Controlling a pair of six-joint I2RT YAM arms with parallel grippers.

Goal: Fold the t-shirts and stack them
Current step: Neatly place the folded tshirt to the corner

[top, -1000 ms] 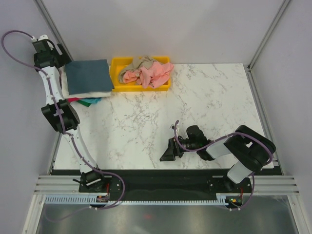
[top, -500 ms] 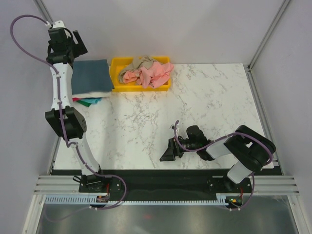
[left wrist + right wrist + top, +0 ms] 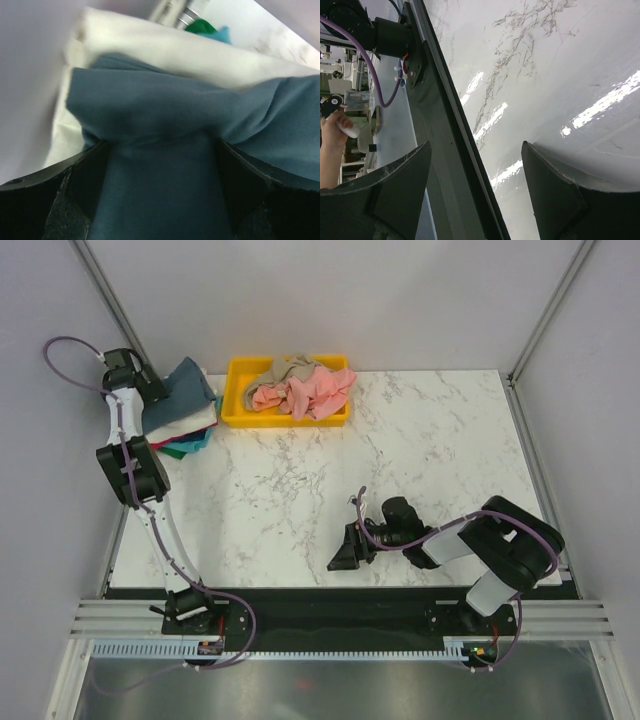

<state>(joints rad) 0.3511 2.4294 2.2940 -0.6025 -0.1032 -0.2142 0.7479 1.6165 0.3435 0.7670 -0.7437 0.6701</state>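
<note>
Jaws spread wide on the left gripper [image 3: 160, 192], a bunched fold of the large dark slate-blue cotton t-shirt [image 3: 165, 115] filling the gap, atop the folded cream-white t-shirt [image 3: 150, 45] at the far left corner of the white marble-pattern table [image 3: 400, 460]. Spread wide also on the right gripper [image 3: 476, 150], pinching nothing, low over the table's near edge. Crumpled salmon-pink t-shirt [image 3: 320, 390] in the yellow plastic bin [image 3: 238, 418] just beside them.

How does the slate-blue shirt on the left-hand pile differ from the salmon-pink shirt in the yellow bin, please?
The slate-blue shirt lies folded on top of a cream-white shirt; the salmon-pink shirt lies crumpled in the yellow bin. The left gripper stands open astride the slate-blue shirt, whose cloth bunches there; no gripper is near the salmon-pink shirt. Both are plain-coloured, without any print.
</note>
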